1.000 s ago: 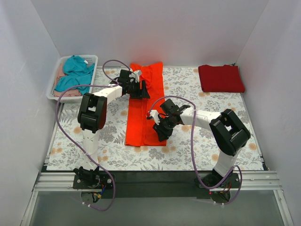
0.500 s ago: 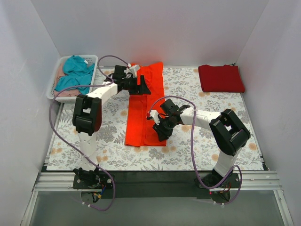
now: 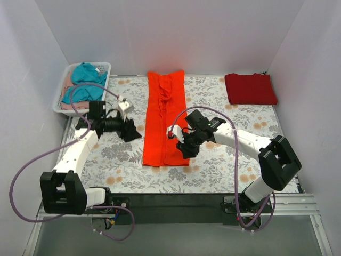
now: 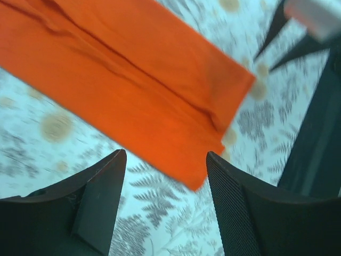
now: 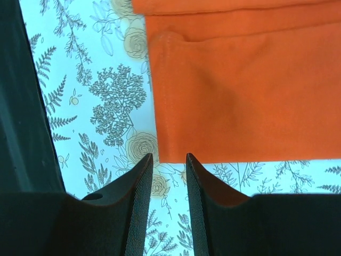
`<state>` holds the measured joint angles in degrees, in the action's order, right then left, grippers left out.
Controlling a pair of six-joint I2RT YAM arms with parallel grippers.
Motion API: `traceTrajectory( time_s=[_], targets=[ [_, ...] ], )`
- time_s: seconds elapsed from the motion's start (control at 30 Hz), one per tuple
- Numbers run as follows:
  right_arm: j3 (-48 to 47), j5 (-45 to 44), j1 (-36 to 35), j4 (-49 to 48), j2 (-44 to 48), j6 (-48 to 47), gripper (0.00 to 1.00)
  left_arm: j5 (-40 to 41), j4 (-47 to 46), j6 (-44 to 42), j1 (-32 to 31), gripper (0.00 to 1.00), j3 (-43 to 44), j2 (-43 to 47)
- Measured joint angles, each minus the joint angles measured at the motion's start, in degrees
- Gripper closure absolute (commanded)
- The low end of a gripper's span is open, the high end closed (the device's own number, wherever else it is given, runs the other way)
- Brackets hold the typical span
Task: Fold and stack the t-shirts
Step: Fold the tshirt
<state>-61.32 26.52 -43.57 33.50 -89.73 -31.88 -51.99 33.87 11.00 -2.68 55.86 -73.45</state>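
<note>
The orange-red t-shirt lies flat in the middle of the table, folded lengthwise into a long strip. It also shows in the left wrist view and the right wrist view. The crimson t-shirt lies folded at the back right. My left gripper is open and empty, just left of the strip's middle, with the strip's near end ahead of its fingers. My right gripper is at the strip's near right corner, jaws a narrow gap apart with only table between them.
A white basket stands at the back left with a teal garment and a pale pink garment in it. The table has a floral cloth. White walls close in the back and both sides.
My left arm has let go of the shirt's upper part and swung toward the near edge and to the left, to beside the strip's middle. The right gripper has stayed at the near right corner.
</note>
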Motion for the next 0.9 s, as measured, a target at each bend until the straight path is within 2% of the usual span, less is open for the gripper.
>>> traceTrajectory(
  time_s=[0.13,0.27,0.5,0.9],
  targets=[
    [0.4,-1.9,-4.9,0.0,0.1,-1.9,0.64,-0.6,5.1,-11.7,-1.5,0.44,-11.1,6.1],
    [3.5,-4.3,-9.0,-2.8,0.1,-2.4,0.64,-0.5,5.9,-18.4,-5.1,0.46,-18.1,10.1],
    [9.6,-13.7,-10.5,-9.4,-1.5,-2.4,0.64,3.5,0.2,-21.0,-13.0,0.46,-25.7,13.9],
    [14.0,-16.3,-11.6,-16.4,0.4,-2.6,0.65,10.9,-8.9,-24.2,-18.6,0.49,-29.1,10.2]
  ],
)
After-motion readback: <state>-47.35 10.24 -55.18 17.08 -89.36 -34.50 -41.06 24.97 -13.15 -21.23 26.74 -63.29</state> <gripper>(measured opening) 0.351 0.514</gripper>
